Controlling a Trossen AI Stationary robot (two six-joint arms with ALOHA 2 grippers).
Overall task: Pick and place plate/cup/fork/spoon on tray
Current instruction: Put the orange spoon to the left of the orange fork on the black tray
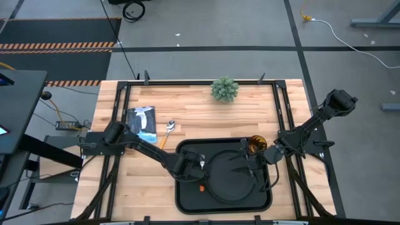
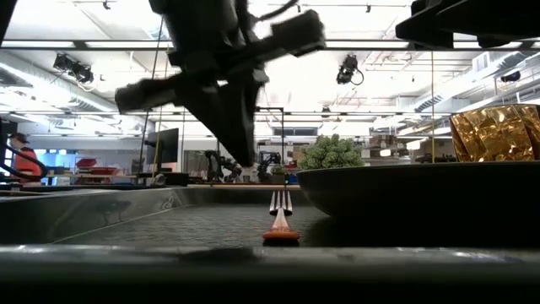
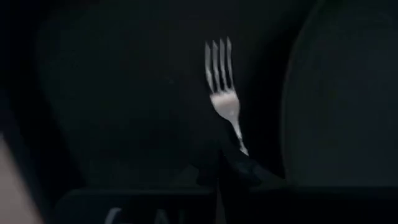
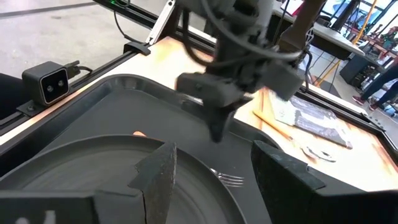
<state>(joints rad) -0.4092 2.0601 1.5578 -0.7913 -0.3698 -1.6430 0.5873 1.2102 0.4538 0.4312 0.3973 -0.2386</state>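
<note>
The black tray (image 1: 187,203) lies at the table's near middle. The round black plate (image 1: 234,181) lies in it, toward its right. The amber cup (image 1: 256,145) stands at the tray's far right corner, beside the plate. The fork (image 1: 202,164), with a silver tined head and an orange handle end (image 2: 281,233), lies flat on the tray floor left of the plate. My left gripper (image 1: 189,167) hangs shut just above the tray, by the fork, touching nothing. My right gripper (image 4: 214,177) is open and empty over the plate's right part. The orange-handled spoon (image 1: 167,130) lies on the table, left of the tray's far edge.
A small green plant (image 1: 224,89) stands at the table's far middle. A flat printed packet (image 1: 142,122) lies at the far left, next to the spoon. Bare wood shows on the table's left and right sides.
</note>
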